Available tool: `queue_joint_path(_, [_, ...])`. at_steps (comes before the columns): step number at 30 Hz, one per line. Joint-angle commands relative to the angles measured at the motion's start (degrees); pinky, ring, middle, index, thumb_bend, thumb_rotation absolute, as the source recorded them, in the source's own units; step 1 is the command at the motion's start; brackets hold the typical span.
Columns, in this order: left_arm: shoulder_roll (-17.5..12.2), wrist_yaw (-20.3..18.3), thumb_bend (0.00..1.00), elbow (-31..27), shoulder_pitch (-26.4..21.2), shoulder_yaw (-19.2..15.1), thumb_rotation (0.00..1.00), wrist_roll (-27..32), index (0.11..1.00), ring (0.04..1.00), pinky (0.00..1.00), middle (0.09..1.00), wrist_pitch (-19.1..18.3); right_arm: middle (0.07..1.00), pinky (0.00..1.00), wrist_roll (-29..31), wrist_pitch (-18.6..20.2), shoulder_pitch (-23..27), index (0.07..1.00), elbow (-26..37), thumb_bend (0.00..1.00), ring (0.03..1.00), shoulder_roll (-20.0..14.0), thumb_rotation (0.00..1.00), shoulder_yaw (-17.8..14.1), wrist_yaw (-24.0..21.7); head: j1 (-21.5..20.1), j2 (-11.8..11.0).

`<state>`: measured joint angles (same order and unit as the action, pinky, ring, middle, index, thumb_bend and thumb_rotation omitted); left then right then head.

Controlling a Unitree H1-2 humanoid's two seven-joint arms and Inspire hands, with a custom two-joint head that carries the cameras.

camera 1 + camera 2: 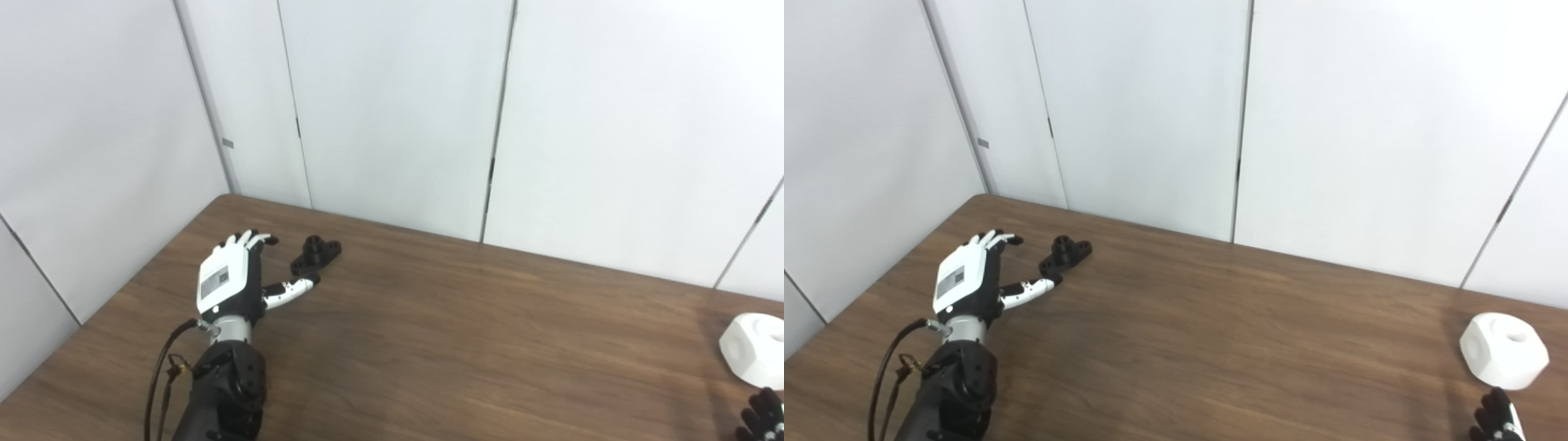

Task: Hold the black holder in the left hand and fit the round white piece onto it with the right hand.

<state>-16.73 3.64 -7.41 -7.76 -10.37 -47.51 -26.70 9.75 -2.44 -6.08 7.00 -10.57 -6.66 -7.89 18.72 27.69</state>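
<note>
Reaching in from the near left, the left hand (228,278) hovers low over the wood-grain surface (465,331) w/ fingers spread and nothing held, thumb stuck out to the right. Black holder (315,254) lies flat on the surface just right of the fingers and just past the thumb tip; can't tell if the thumb touches it. It sits close to the far edge of the surface, near the far-left corner, w/ little room behind it before the white wall panels (392,110). Left edge runs diagonally alongside the arm, so room on that side is tight too.

Wide bare stretch of surface fills the middle, between the two hands. Round white piece (1504,350) rests well apart at the far right, near the right edge. Right hand (1496,419) shows only as dark fingertips at the bottom right corner, just near of the white piece; can't tell if released or clenched.

Holder: matte black, small, flat base w/ rounded lobes and a short raised cylinder on top. White piece: chunky, faceted sides, matte, w/ a round hole in its top face. Surface: dark brown laminate, smooth, long grain streaks. Hand: glossy white back shell w/ a label, black palm and silver wrist, loose cable looping by the forearm.
</note>
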Motion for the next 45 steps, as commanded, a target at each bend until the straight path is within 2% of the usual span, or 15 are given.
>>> queue_joint_path(1, [-1.4,2.3,0.82,0.1,-2.4,-0.6,0.44,0.9,0.779,0.963,1.00,0.923,0.5,1.000,1.00,0.6,-0.6,0.0,1.000,0.7,0.59,1.000,0.3,1.00,0.3,-0.3,-0.1,0.1])
queue_joint_path(18, [-3.0,4.3,0.80,8.8,-6.7,1.2,0.38,6.2,0.747,0.949,0.97,0.910,0.3,1.000,1.00,-0.1,-0.1,-1.0,1.000,1.9,0.58,1.000,-0.6,1.00,0.7,-0.5,-0.5,0.7])
queue_joint_path(29, [-3.4,4.6,0.78,13.4,-9.5,2.4,0.37,4.4,0.754,0.951,0.97,0.909,-0.2,1.000,1.00,0.2,0.9,-1.3,1.000,2.9,0.57,1.000,-0.5,1.00,0.8,-0.4,-1.1,0.6])
queue_joint_path(45, [-4.3,6.0,0.77,18.0,-11.6,2.8,0.37,4.6,0.753,0.959,0.98,0.910,-0.1,1.000,1.00,0.7,1.6,-2.2,0.999,3.3,0.62,1.000,-1.0,1.00,0.7,-0.7,-1.4,0.7])
